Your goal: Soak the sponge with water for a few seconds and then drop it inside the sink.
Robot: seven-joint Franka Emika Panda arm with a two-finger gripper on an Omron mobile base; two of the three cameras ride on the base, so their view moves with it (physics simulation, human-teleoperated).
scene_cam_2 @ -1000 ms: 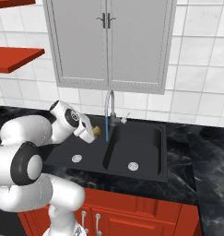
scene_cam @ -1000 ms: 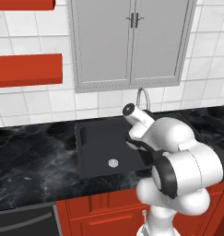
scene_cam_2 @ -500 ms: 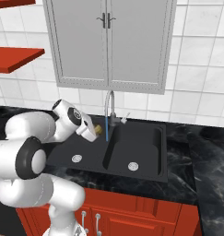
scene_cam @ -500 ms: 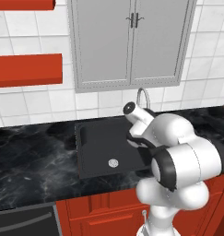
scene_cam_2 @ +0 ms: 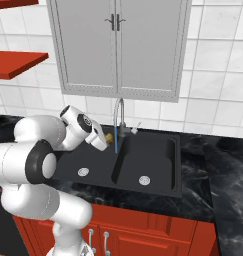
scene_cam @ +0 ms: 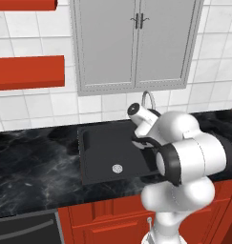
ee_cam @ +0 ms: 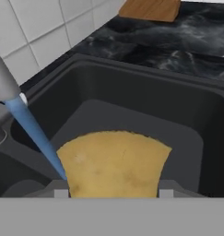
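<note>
- Hand view first: the sponge point(ee_cam: 114, 165) sits right between the gripper point(ee_cam: 113, 192) tips, clamped on both sides. It's a yellow-tan slab and takes up most of the lower middle.
- A blue stream of water point(ee_cam: 34, 135) comes off the grey faucet point(ee_cam: 2, 82) spout at the upper left and runs down to the sponge's left edge. Looks like it touches there.
- Behind the sponge is the black sink point(ee_cam: 132, 78) basin, so the sponge is held above it, not lying in it.
- Past the basin's far rim there's dark marble counter point(ee_cam: 178, 41), white tile wall on the left, and a wooden board point(ee_cam: 150, 9) at the top edge.
- Right base view: the arm reaches in from the left, and the gripper point(scene_cam_2: 105, 140) holds a bit of yellow, the sponge point(scene_cam_2: 108, 137), right next to the thin blue stream point(scene_cam_2: 116, 141) under the curved faucet point(scene_cam_2: 120, 116).
- That spot is about over the divider between the two basins of the sink point(scene_cam_2: 158, 155); each basin has a round silver drain.
- Left base view: the arm's white bulk covers the right side of the sink point(scene_cam: 105, 152), with the faucet point(scene_cam: 147, 98) arch poking up behind it.
- Grey cabinet point(scene_cam_2: 118, 45) doors hang above, red shelves to the left.
</note>
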